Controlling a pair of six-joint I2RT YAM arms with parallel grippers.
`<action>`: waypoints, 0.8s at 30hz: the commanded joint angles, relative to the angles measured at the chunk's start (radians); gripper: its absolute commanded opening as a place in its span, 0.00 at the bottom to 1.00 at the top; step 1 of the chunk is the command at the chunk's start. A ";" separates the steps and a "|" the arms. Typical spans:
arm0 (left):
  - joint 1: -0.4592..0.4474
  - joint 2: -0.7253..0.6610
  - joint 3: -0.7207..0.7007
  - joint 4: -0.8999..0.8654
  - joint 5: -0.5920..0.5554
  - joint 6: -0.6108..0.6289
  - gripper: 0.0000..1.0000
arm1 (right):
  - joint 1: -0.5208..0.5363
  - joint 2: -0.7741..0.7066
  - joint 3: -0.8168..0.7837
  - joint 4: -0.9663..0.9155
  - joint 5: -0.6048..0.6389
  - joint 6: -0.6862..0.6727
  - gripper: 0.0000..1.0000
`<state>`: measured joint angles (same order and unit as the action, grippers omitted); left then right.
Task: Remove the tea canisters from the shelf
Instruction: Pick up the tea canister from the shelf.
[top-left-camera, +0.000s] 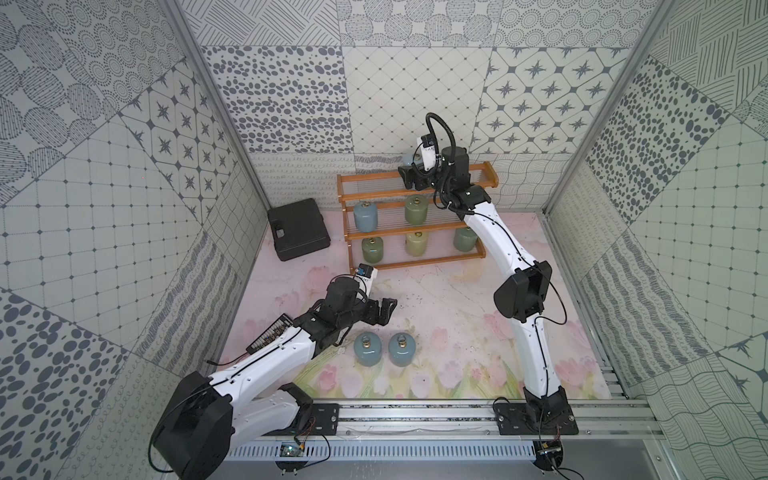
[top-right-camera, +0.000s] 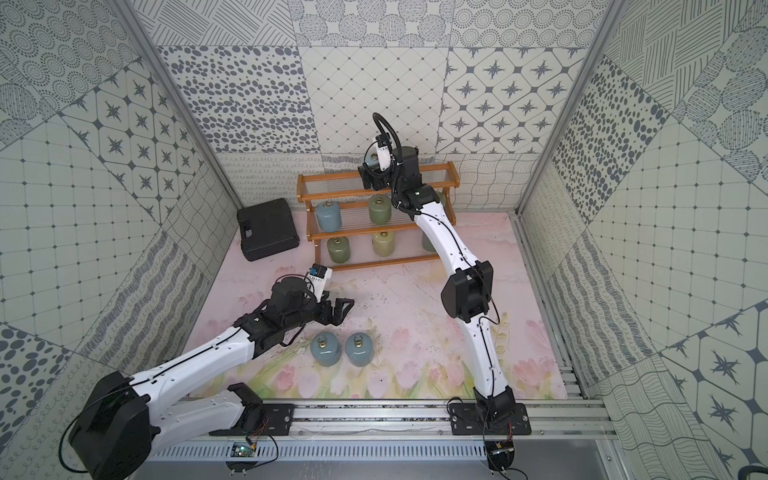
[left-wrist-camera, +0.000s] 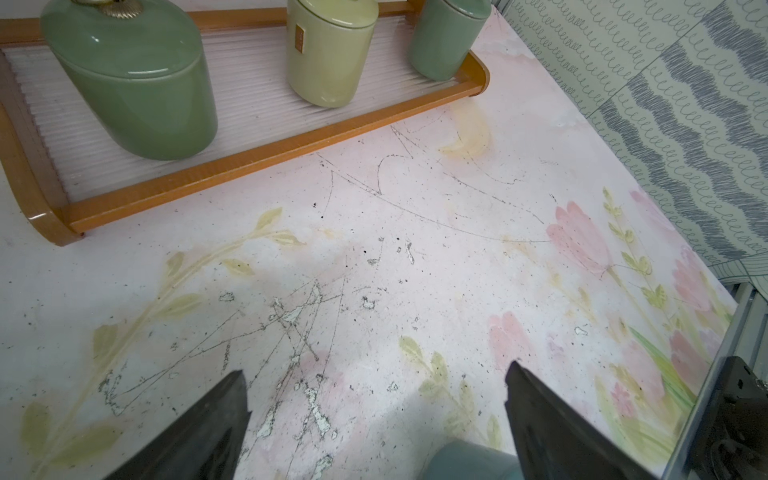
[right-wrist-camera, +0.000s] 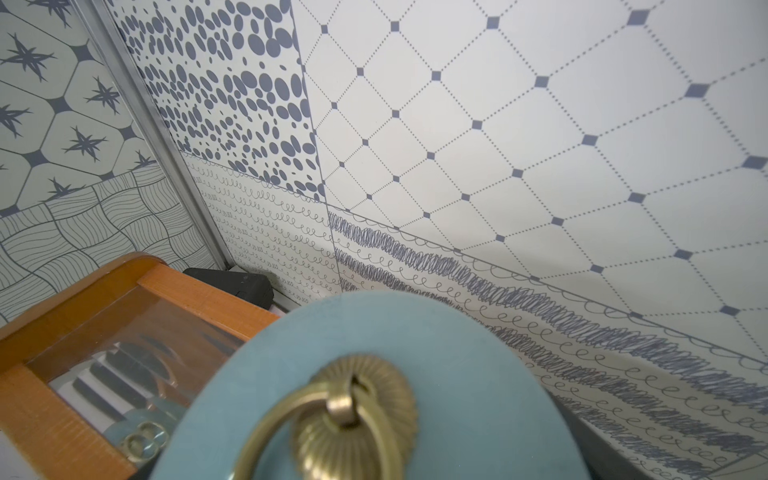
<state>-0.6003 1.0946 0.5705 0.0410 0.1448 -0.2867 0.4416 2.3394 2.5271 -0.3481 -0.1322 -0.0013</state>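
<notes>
The shelf (top-left-camera: 419, 262) stands at the back of the mat, orange-brown with clear rod tiers. On its middle tier are a blue-grey tea canister (top-left-camera: 365, 216) and an olive one (top-left-camera: 416, 210). The bottom tier holds a green canister (left-wrist-camera: 133, 83), a pale yellow-green one (left-wrist-camera: 328, 54) and another green one (left-wrist-camera: 444, 37). My right gripper (top-left-camera: 409, 172) is at the top tier around a blue-grey canister (right-wrist-camera: 457, 374); its fingers are hidden. Two blue-grey canisters (top-left-camera: 367, 349) (top-left-camera: 401, 349) stand on the mat. My left gripper (left-wrist-camera: 376, 368) hovers open just behind them, holding nothing.
A flat black case (top-left-camera: 297, 228) lies left of the shelf against the wall. Patterned walls close in on three sides. An aluminium rail (top-left-camera: 415, 415) with both arm bases runs along the front edge. The right arm reaches across the shelf's right end.
</notes>
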 joint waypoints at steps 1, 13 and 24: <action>0.007 -0.015 -0.010 0.048 -0.003 -0.014 1.00 | -0.008 0.017 0.021 0.017 -0.023 0.006 0.88; 0.007 -0.017 -0.014 0.051 -0.002 -0.022 1.00 | -0.009 -0.044 -0.020 0.031 -0.087 -0.015 0.77; 0.008 -0.012 -0.021 0.059 0.003 -0.040 1.00 | -0.009 -0.217 -0.228 0.136 -0.124 -0.034 0.74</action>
<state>-0.6003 1.0840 0.5510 0.0414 0.1425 -0.3122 0.4358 2.2097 2.3276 -0.3038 -0.2253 -0.0208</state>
